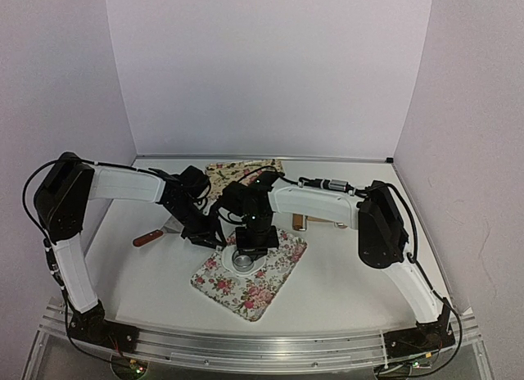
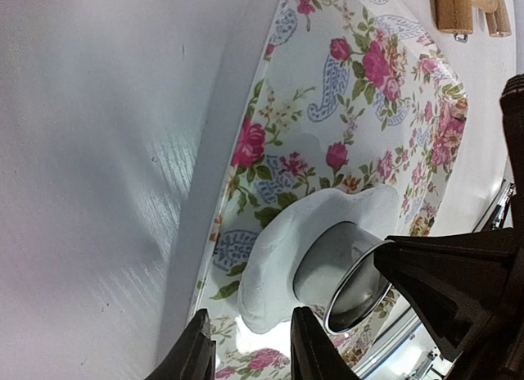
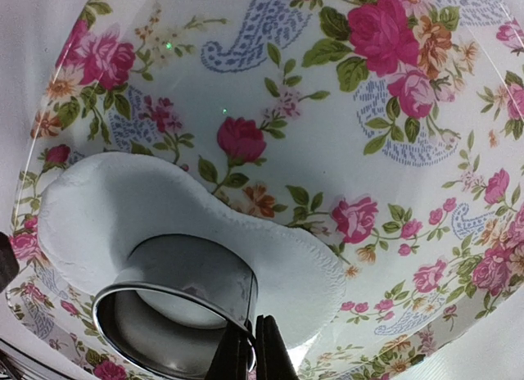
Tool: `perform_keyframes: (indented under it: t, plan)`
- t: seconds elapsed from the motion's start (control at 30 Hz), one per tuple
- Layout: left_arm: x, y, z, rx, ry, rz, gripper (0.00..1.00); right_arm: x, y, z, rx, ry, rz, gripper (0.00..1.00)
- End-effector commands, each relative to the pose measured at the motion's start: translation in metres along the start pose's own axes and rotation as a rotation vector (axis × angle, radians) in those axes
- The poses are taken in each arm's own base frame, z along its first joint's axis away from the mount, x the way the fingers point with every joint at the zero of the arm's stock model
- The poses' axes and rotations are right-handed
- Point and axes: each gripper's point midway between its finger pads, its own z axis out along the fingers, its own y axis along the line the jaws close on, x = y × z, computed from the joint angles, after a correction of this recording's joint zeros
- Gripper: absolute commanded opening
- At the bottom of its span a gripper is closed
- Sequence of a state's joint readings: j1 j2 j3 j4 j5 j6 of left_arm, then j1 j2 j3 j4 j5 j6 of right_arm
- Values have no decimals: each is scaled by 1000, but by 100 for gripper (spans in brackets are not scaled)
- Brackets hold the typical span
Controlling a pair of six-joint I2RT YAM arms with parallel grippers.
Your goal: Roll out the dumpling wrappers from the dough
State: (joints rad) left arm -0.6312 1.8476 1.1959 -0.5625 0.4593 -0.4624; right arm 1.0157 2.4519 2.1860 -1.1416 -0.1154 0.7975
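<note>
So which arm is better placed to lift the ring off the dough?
Right, likely: the right gripper is shut on the rim of the metal ring, which sits in the dough. The left gripper is open at the dough's edge, holding nothing.

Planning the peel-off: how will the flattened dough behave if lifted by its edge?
Likely floppy: the dough is thin with wavy edges. It may tear beside the ring pressed into it, and cling where it lies flat on the tray.

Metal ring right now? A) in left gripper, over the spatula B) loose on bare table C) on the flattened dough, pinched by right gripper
C: the metal ring sits on the dough on the flowered tray, right gripper shut on its wall.
</note>
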Motion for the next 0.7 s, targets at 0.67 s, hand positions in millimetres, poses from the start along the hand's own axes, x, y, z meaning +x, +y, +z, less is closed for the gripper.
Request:
perform_keyframes:
  t: [0.67]
  plan:
    - [16, 1, 41, 91, 105, -38, 30, 25, -35, 40, 165, 125, -18, 0]
